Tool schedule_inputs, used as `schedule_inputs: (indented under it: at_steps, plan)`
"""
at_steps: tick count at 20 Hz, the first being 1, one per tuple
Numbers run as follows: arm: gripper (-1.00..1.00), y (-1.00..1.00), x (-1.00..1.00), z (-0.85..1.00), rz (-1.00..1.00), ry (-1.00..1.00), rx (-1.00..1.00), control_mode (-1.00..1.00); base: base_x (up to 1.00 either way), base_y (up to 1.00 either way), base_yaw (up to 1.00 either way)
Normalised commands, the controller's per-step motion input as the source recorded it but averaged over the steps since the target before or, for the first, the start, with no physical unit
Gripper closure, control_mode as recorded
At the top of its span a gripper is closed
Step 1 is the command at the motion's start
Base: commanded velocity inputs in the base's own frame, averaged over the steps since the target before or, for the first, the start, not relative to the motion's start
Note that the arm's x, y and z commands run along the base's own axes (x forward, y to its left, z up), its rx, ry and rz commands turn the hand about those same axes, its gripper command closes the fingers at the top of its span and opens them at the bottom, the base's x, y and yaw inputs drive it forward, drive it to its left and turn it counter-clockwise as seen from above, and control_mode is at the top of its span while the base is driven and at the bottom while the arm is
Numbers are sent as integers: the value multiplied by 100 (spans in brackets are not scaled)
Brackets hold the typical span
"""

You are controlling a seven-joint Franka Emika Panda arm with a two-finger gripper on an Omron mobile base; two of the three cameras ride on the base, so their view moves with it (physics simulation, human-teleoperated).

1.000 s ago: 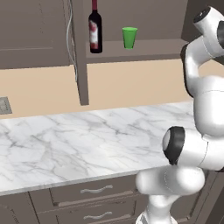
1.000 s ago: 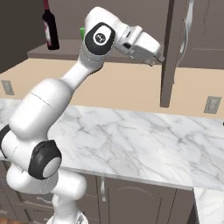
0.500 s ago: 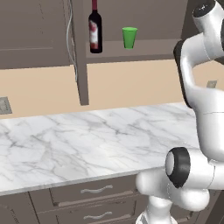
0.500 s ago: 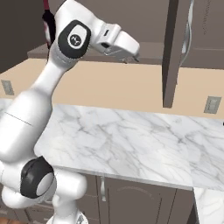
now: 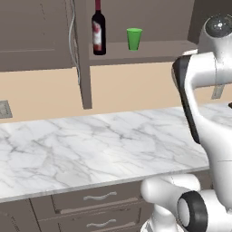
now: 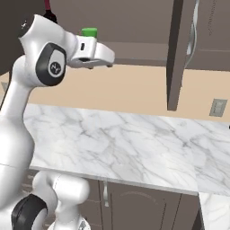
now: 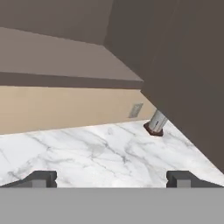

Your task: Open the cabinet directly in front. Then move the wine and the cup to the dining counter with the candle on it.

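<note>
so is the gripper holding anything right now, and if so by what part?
Nothing held. The gripper is open with only marble worktop between its fingertips; the wine and cup stand on the cabinet shelf.

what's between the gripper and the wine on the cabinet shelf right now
The green cup is in the way. Both doors of the cabinet stand swung open, so the wine and the cup sit exposed on the shelf, apart from each other. The gripper is open, empty, and facing away over the marble worktop.
</note>
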Motion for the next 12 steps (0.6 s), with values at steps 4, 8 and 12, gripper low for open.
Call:
schedule_inputs:
  at_steps: [4, 8, 12]
  plan:
    - [-100, 27, 0, 30, 47, -1, 36, -100, 0, 0, 0]
    - [-100, 0, 0, 12, 31, 0, 35, -100, 0, 0, 0]
    - [-100, 0, 0, 0, 0, 0, 0, -100, 0, 0, 0]
